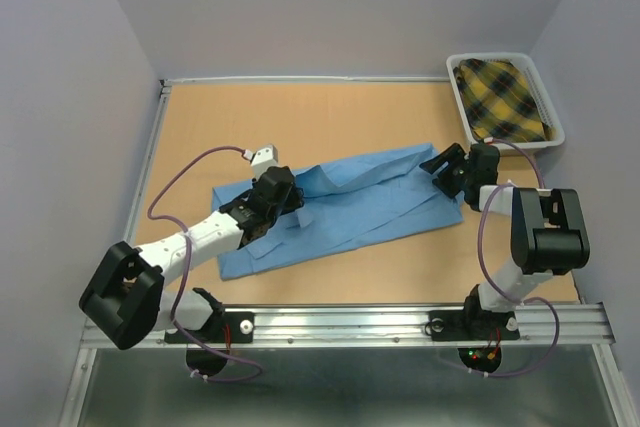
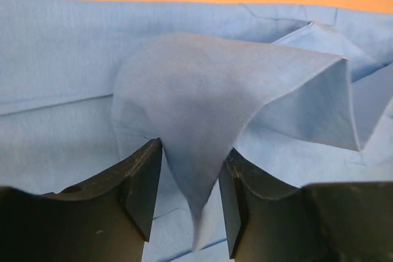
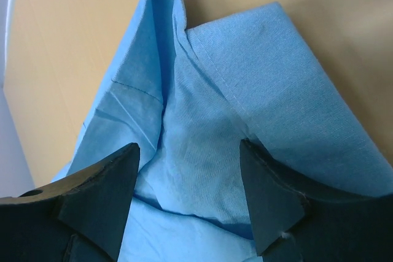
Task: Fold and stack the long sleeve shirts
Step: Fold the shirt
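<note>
I stand beside the table and I see one light blue long sleeve shirt lying spread across its middle, a bit crumpled, reaching from one hand to the other.

The left hand is low over one end of the shirt. Between its two black fingers a fold of the blue cloth stands up like a small tent, and the point of this fold hangs down in the gap. The fingers are about half apart. The cloth touches their upper inner edges, but lower down I see free space on both sides of it, so the fold is not squeezed flat. Ahead of this hand the shirt lies in flat layers, and beyond it is the bare table.

The right hand is at the other end of the shirt. Its fingers are wide apart and hold nothing; the cloth lies under and between them, with a soft ridge running away from the hand.

Beyond the right hand, in the far corner, is a white basket with a yellow checked cloth inside.
</note>
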`<state>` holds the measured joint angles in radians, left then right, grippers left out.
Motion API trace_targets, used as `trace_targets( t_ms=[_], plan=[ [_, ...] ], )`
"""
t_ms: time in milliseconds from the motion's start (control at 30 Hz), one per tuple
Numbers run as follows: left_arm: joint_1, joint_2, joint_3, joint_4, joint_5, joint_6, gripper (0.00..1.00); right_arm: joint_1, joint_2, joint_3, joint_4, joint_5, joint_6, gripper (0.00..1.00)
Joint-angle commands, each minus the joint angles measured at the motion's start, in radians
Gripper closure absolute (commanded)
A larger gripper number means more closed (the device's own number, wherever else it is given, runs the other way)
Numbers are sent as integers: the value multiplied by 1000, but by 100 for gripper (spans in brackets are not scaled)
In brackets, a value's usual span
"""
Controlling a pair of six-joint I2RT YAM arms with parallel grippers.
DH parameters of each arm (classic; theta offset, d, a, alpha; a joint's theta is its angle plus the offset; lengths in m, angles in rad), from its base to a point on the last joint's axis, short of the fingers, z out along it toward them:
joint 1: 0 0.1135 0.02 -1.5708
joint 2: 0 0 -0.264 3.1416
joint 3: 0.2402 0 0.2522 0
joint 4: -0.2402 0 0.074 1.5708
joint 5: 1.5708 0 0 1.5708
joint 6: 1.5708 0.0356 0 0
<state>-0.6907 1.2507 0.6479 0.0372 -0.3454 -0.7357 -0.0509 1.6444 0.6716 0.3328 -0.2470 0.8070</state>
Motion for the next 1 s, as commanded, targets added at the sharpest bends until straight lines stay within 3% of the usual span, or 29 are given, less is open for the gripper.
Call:
trace_targets(
  t_ms=[0, 167, 367, 700, 833, 867, 967],
  plan=[
    [8, -1, 56, 9, 28, 42, 48, -15, 2, 40, -40, 29, -38, 28],
    [-18, 26, -11, 50, 103, -60, 42, -15, -57, 23, -44, -1, -49, 28],
    [-135, 24, -1, 32, 45, -112, 37, -15, -124, -6, -67, -32, -75, 28],
    [-141, 113, 28, -32, -79, -134, 44, -15, -235, -14, -107, -63, -86, 28],
    [-142, 148, 64, -65, -70, -119, 65, -15, -270, -20, -121, -60, -92, 28],
    [-142, 148, 71, -78, -70, -116, 80, -15, -284, -20, -129, -57, -97, 28],
    [-144, 113, 125, -158, -67, -67, 100, -15, -307, -20, -149, -52, -115, 28]
  ],
)
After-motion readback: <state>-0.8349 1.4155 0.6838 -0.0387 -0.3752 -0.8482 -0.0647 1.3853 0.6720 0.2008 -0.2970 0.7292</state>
